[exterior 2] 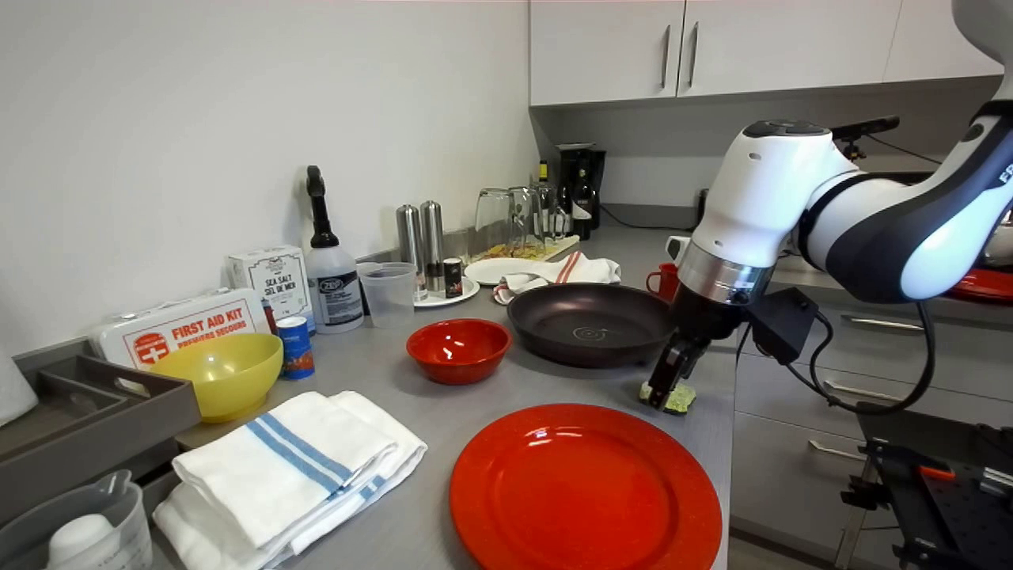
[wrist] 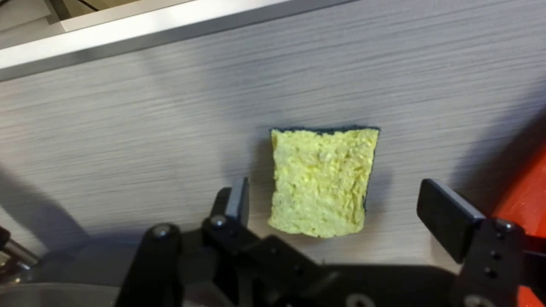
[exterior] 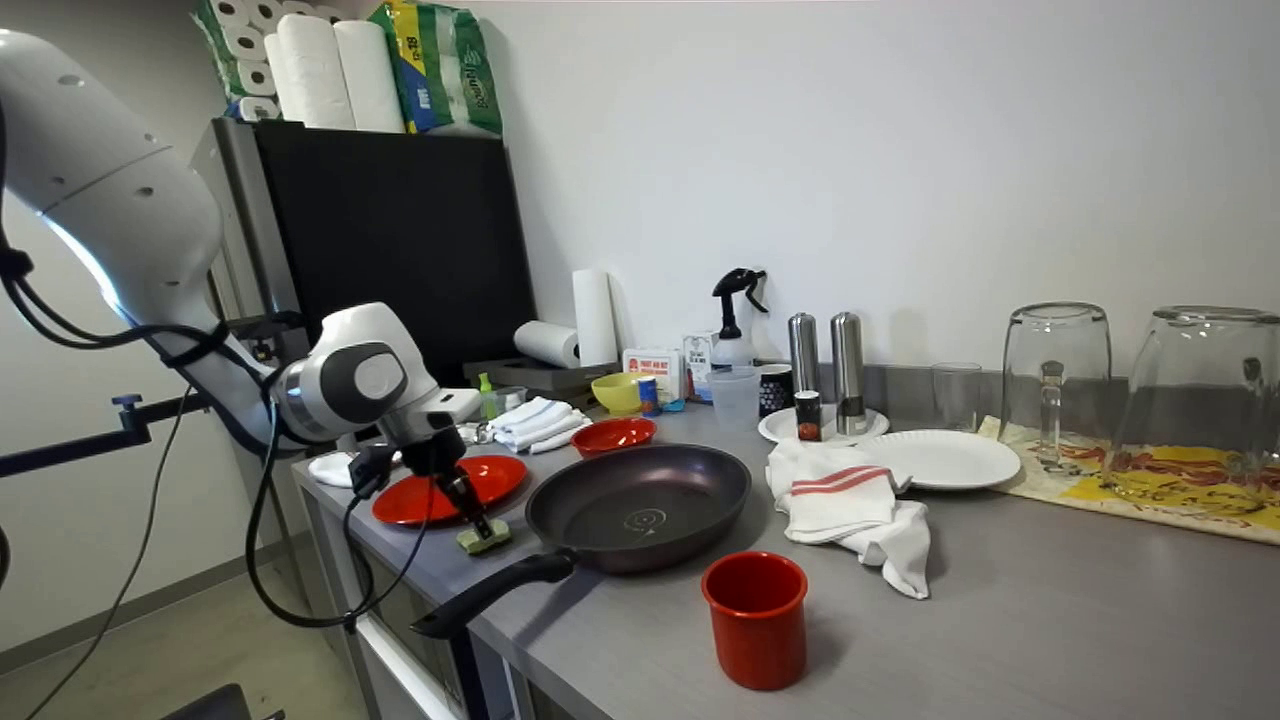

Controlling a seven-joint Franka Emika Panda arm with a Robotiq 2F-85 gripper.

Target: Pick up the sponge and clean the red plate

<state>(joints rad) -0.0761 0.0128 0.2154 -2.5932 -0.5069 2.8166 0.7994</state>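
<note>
Rough sponge (wrist: 323, 183), glossy red plate (exterior 2: 586, 492).

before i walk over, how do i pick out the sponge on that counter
On the grey counter, find the dark frying pan and the flat red plate near it. Close to the counter's edge, by the gap between those two, lies the sponge. It is small, squarish and yellow-green with a rough, porous top, unlike its smooth, round, much larger neighbours.

"FIRST AID KIT" and "PREMIERS SECOURS" are printed beside a cross sign (exterior 2: 150, 347) on a white case (exterior 2: 190, 323), "SEA SALT" and "SEL DE MER" on a box (exterior 2: 273, 283), "ZEP" on a spray bottle (exterior 2: 335, 286), and "Bounty" on a green pack (exterior: 445, 72).
</note>
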